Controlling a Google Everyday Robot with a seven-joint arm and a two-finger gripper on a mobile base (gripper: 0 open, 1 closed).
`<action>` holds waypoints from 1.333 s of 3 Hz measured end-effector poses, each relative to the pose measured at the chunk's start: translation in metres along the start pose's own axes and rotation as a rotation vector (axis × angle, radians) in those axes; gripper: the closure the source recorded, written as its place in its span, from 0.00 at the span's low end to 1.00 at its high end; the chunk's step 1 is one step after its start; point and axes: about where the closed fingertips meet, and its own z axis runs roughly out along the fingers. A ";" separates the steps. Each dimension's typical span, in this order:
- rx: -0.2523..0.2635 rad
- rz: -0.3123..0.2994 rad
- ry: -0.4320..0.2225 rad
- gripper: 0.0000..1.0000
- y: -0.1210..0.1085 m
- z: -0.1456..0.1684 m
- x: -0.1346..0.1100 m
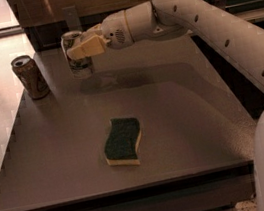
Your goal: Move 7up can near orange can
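In the single camera view, the 7up can (81, 68) is held upright in the gripper (80, 49), which is closed on it, at the far left of the worktop (184, 113). It is near the orange can (30, 77) but not touching it. The carry is judged nearly complete, with only setting down and release left. A sponge (123, 141) lies mid-worktop.

The pincer (77, 50) is over the far part of the counter (185, 118), clamped on the 7up can (81, 65). Open counter lies between it and the orange can (31, 78), which stands just beyond that gap. The sponge (123, 140) lies well apart, toward the near edge.
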 end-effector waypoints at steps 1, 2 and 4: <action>0.006 -0.006 0.036 1.00 0.005 0.020 0.008; 0.021 -0.008 -0.001 1.00 0.012 0.050 0.024; 0.026 -0.070 -0.075 1.00 0.024 0.080 0.020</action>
